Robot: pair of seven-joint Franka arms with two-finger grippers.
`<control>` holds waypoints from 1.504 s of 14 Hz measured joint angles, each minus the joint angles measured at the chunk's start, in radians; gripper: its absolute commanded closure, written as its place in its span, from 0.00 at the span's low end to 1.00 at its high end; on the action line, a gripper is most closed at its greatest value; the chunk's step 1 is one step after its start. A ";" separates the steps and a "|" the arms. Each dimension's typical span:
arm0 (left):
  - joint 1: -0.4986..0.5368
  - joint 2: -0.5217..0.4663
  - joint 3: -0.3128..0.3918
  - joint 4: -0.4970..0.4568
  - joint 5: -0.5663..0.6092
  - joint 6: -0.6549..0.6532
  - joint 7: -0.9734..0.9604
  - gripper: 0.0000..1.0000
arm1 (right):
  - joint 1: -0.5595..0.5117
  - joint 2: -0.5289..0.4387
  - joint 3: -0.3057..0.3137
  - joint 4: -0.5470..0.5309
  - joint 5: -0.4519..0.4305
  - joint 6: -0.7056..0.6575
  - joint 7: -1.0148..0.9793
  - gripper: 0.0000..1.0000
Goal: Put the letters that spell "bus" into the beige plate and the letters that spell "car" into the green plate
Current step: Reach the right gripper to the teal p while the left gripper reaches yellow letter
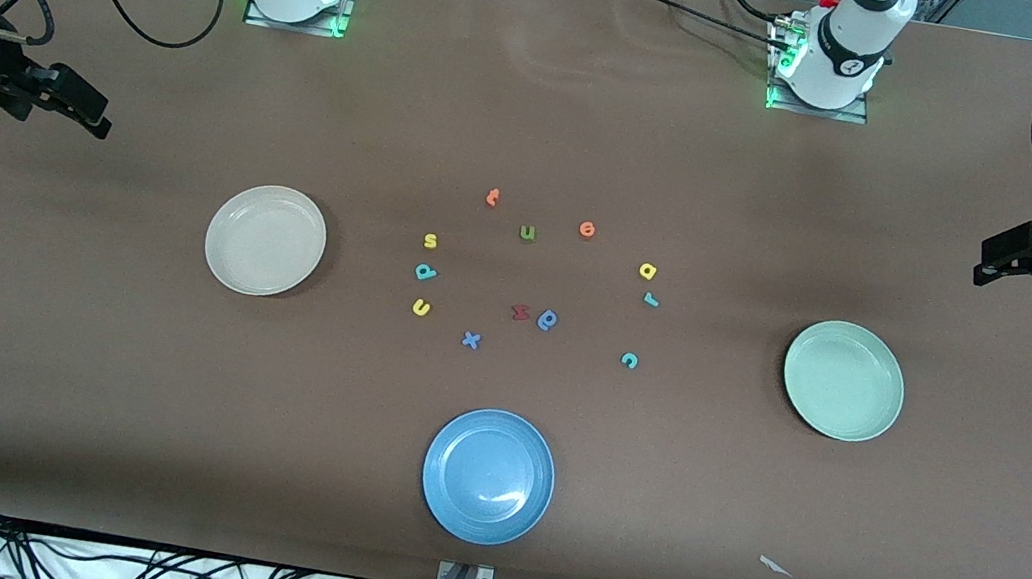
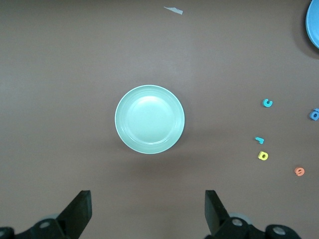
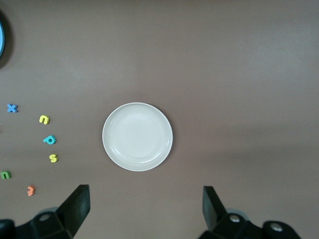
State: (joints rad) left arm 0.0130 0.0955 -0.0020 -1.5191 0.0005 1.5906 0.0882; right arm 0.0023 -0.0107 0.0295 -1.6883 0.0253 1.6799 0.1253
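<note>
We hold both arms raised and waiting at the ends of the table. Our left hand (image 1: 1025,262) hangs high with fingers (image 2: 79,211) spread wide, gripping nothing. Our right hand (image 1: 82,110) likewise has its fingers (image 3: 77,206) parted and bare.

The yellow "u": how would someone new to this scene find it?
Start at the beige plate. In the short column of three letters beside it, toward the table's middle, the yellow "u" is nearest the front camera. The only other "u" is olive-green.
</note>
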 measured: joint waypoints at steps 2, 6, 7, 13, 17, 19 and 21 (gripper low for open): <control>0.000 0.000 0.000 0.000 0.000 0.000 0.000 0.00 | 0.000 0.000 0.000 0.000 0.000 -0.001 0.000 0.00; 0.000 0.000 0.000 0.000 0.000 0.000 0.000 0.00 | 0.000 0.000 0.000 0.000 0.000 -0.001 0.000 0.00; 0.000 0.000 0.000 0.000 0.000 0.000 0.000 0.00 | 0.000 0.000 0.000 0.000 0.000 -0.001 0.000 0.00; 0.000 0.000 0.000 0.000 0.000 0.000 0.000 0.00 | 0.003 0.004 0.001 -0.002 0.000 -0.007 -0.002 0.00; 0.000 0.000 0.000 0.000 0.000 0.000 0.000 0.00 | 0.085 0.070 0.007 -0.006 -0.018 0.005 0.028 0.00; 0.000 0.000 0.000 0.000 0.000 0.000 0.000 0.00 | 0.137 0.130 0.010 -0.008 -0.019 0.015 0.030 0.00; 0.000 0.000 0.000 0.000 0.000 0.000 0.000 0.00 | 0.210 0.214 0.013 -0.014 -0.017 0.053 0.032 0.00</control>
State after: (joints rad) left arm 0.0131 0.0959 -0.0024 -1.5190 0.0005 1.5907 0.0883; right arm 0.2124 0.2028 0.0430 -1.7022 0.0080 1.7328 0.1573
